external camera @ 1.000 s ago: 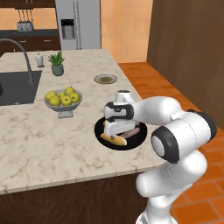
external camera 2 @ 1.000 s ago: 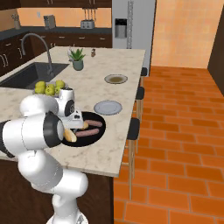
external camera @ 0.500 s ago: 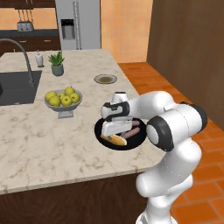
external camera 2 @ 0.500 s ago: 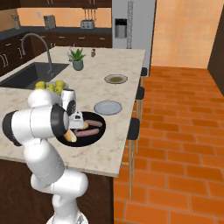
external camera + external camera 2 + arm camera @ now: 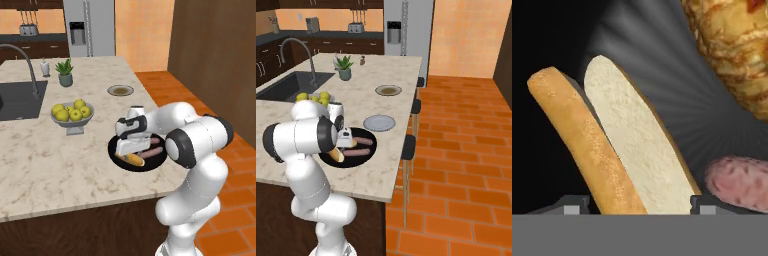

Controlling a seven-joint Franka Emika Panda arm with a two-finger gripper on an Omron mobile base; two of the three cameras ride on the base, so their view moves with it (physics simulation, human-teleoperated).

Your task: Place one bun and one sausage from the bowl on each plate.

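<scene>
On the kitchen island, a fruit bowl at left; the end effector is down in the black bowl, tips straddling a bun — grip uncertain. A sausage lies alongside. Next, probably: close, lift, carry to the grey-blue plate.

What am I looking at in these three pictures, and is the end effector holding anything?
A white robot arm works at a marble kitchen island. Two pictures look over it from behind, left and right; the third looks along the end effector. It is lowered into the wide glossy black bowl, straddling an oblong golden-brown bun; whether it grips is unclear. A pinkish sausage lies beside it. Beyond stand a pale grey-blue plate, a brown-centred plate and a grey bowl of yellow-green fruit.
</scene>
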